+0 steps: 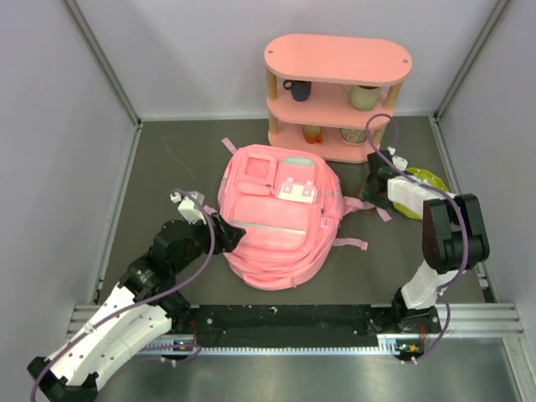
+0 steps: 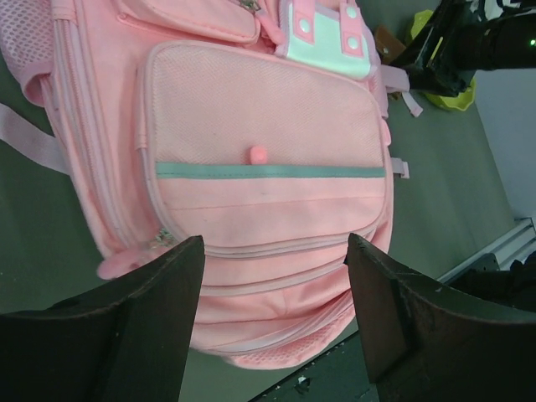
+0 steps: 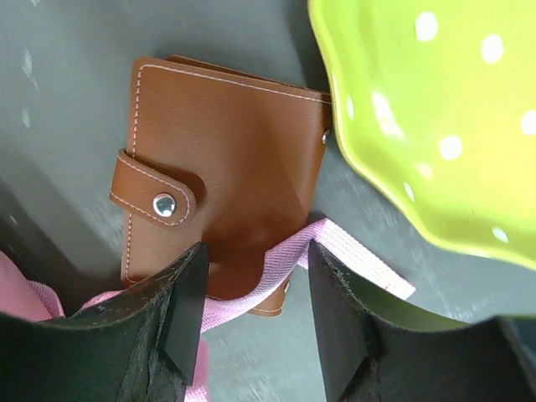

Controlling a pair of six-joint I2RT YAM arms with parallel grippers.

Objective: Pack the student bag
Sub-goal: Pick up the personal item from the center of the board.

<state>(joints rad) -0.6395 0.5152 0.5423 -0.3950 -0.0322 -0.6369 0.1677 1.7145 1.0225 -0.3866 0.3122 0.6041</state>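
Cloth student bag (image 1: 272, 222), smooth leather wallet (image 3: 226, 159), glossy green dish (image 3: 435, 109)

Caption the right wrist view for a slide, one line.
Right pincer poised over a brown snap wallet lying under a pink bag strap, beside a lime dotted dish.

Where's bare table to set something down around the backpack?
Free: table back-left, between wall and pink shelf; also front-right, between student bag and right arm's base. Crowded: bag's right side, with brown wallet, green plate, strap, right fingers.
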